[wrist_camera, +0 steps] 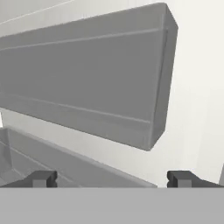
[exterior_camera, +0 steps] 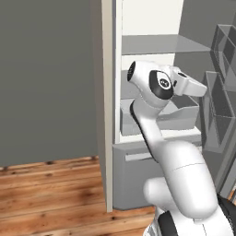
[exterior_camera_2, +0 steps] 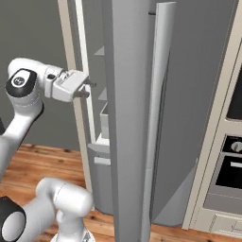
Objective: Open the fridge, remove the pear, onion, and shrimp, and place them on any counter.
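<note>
Two dark fingertips of the gripper stand spread wide with nothing between them, in front of the open fridge, facing the bins on the inside of its door.

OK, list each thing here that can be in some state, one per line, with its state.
fridge: open, white inside showing.
fridge door: swung wide, standing edge-on in the right base view.
grey drawer: inside the fridge, pushed in; contents not visible.
lower drawer front: closed.
gripper: open, holding nothing, pointing at the inside of the open fridge door.
oven: door shut.
</note>
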Available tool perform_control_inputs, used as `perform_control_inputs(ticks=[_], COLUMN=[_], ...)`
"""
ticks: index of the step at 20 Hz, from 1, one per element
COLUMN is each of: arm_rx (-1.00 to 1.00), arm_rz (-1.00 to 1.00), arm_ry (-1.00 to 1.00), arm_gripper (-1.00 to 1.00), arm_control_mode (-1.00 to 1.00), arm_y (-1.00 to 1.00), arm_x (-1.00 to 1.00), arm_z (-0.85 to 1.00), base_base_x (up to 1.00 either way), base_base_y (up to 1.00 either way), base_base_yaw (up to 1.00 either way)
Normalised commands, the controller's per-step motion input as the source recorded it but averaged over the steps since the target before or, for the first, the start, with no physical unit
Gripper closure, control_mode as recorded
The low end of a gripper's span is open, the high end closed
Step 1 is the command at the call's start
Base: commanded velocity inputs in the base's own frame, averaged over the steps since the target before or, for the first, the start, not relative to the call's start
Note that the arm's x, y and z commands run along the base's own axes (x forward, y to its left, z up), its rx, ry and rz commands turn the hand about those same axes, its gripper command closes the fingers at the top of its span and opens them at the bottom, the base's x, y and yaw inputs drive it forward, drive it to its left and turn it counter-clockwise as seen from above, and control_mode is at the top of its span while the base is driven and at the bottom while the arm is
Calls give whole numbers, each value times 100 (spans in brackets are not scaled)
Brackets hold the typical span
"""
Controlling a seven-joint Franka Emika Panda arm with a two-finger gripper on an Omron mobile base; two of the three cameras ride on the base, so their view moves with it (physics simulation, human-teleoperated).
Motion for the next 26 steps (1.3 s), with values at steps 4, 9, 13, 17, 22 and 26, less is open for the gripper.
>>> perform_control_inputs(ticks=[4, 9, 13, 17, 22, 26], arm_rx=[0, 0, 0, 0, 0, 1], arm_rz=[-18, -16, -16, -17, -25, -23], arm_ry=[0, -5, -10, -11, -4, 1], arm_gripper=[-100, -100, -100, -100, -100, -100], arm_control_mode=[-100, -100, -100, -100, -100, -100], arm_y=[-44, -56, -50, -42, -68, -85], arm_x=[11, 0, 7, 3, -47, -85], arm_z=[21, 6, 0, 0, 0, 0], base_base_x=[0, 0, 0, 0, 0, 0], base_base_y=[0, 0, 0, 0, 0, 0], base_base_yaw=[0, 0, 0, 0, 0, 0])
